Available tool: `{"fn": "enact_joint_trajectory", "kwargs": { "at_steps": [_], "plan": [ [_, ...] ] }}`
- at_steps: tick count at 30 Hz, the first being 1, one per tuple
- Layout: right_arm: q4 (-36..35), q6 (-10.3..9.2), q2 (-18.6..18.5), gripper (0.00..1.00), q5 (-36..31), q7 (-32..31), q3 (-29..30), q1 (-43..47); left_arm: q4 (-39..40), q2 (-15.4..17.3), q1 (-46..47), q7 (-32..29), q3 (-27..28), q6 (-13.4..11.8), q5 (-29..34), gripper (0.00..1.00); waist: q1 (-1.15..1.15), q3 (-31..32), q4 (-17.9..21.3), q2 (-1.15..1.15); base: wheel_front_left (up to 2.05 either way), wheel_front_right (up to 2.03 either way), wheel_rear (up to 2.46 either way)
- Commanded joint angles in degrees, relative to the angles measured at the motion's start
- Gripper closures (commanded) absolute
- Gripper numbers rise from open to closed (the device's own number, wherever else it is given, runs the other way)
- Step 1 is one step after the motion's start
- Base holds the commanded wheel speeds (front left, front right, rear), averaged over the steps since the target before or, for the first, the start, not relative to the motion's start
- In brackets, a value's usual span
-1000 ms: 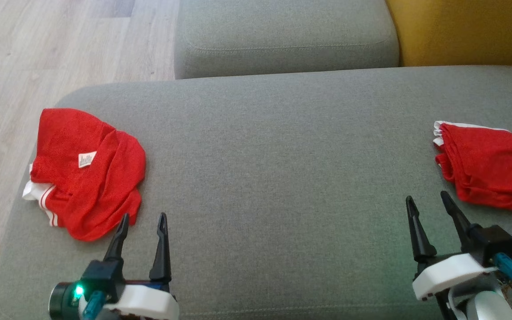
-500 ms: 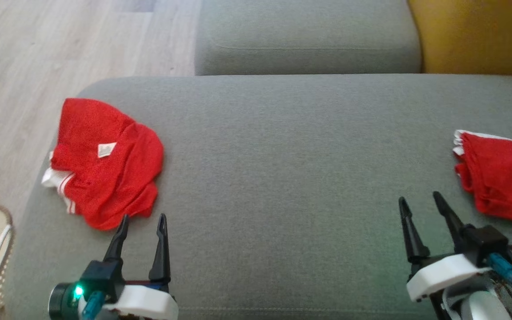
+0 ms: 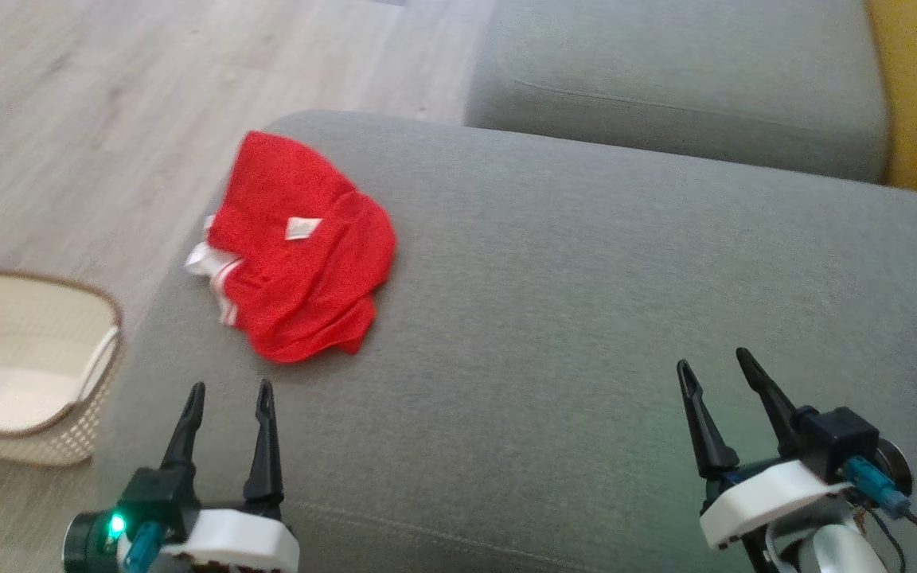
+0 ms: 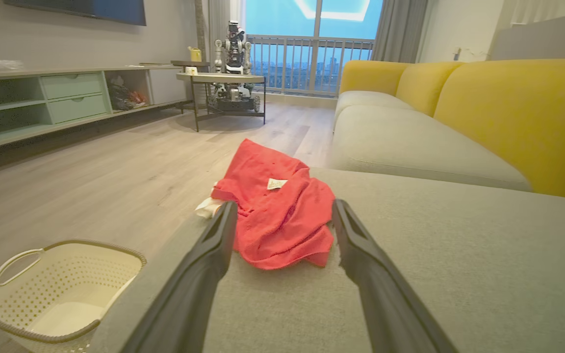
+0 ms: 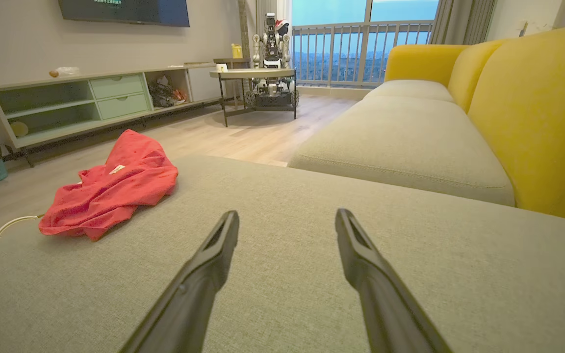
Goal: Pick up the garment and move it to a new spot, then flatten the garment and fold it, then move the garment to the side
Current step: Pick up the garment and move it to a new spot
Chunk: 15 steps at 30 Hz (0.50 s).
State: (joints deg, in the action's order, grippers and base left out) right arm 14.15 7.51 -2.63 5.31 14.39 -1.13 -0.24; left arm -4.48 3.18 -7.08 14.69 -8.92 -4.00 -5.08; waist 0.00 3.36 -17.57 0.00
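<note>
- The left claw (image 3: 230, 385) is hovering with its jaws spread wide and holding nothing, just short of the crumpled red garment (image 3: 299, 255). The right claw (image 3: 712, 358) is likewise standing open and empty, well apart to the right.
- The garment is lying in a heap near the left corner of the grey sofa seat (image 3: 586, 302), with a white label facing up (white striped trim is poking out at its left edge).
- A cream basket (image 3: 29, 358) is sitting on the floor just beside that corner.
- A good pick is likely calling for the left claw to go forward and down onto a raised fold at the nearest edge, pinching cloth only and not digging into the cushion.
- Lifting well clear before carrying toward the bare middle of the seat is looking wise, so the cloth is not dragging or slipping off toward the basket.
</note>
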Motion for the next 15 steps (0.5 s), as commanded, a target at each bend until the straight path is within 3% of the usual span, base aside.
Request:
{"fn": "enact_joint_trajectory", "kwargs": {
  "at_steps": [1, 9, 15],
  "plan": [
    [-2.05, -0.02, -0.25, 0.0, 0.56, 0.61, -1.6, -0.79, 1.89, -0.3, 1.34, 0.3, 2.25, 0.22, 0.57, 0.0, 0.0, 0.31, -3.03, 0.0, 0.0, 0.0, 0.0],
    [-1.89, -0.02, -0.25, 0.0, 1.8, 0.61, -3.65, -0.31, 2.36, -0.3, 0.45, 0.3, 3.08, 0.82, 1.17, 0.0, 0.0, 1.0, -9.04, 0.0, 0.0, 0.0, 0.0],
    [-0.93, -0.02, -0.25, 0.0, 1.47, 0.61, -6.32, -2.24, 3.2, -0.3, 0.13, 0.3, 4.29, 0.09, 0.43, 0.0, 0.0, -0.07, -10.15, 0.0, 0.0, 0.0, 0.0]
  ]
}}
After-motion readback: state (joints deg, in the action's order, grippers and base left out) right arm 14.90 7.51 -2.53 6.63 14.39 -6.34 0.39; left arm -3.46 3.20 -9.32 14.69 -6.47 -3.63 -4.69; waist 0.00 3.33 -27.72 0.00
